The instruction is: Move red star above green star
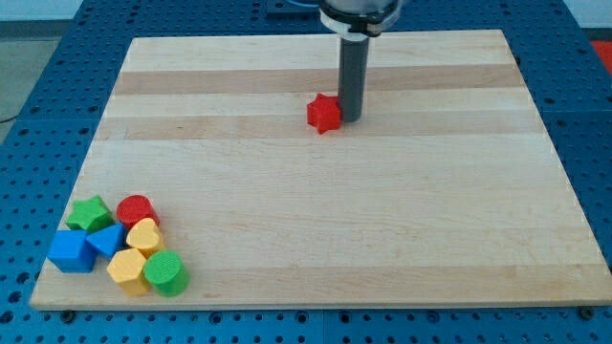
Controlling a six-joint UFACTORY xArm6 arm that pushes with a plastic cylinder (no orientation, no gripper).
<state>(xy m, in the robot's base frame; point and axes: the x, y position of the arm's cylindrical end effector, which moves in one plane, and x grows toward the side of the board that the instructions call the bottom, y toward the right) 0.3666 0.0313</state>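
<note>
The red star [324,113] lies on the wooden board [382,220] a little above its middle, near the view's top. My tip [351,118] stands right beside the red star on its right side, touching or almost touching it. The green star [90,214] lies far away at the view's bottom left, at the upper left of a cluster of blocks.
The cluster at the bottom left also holds a red cylinder [136,209], a yellow block [144,235], a blue cube [72,250], a blue block [105,241], a yellow hexagonal block [126,268] and a green cylinder [165,273]. A blue perforated table surrounds the board.
</note>
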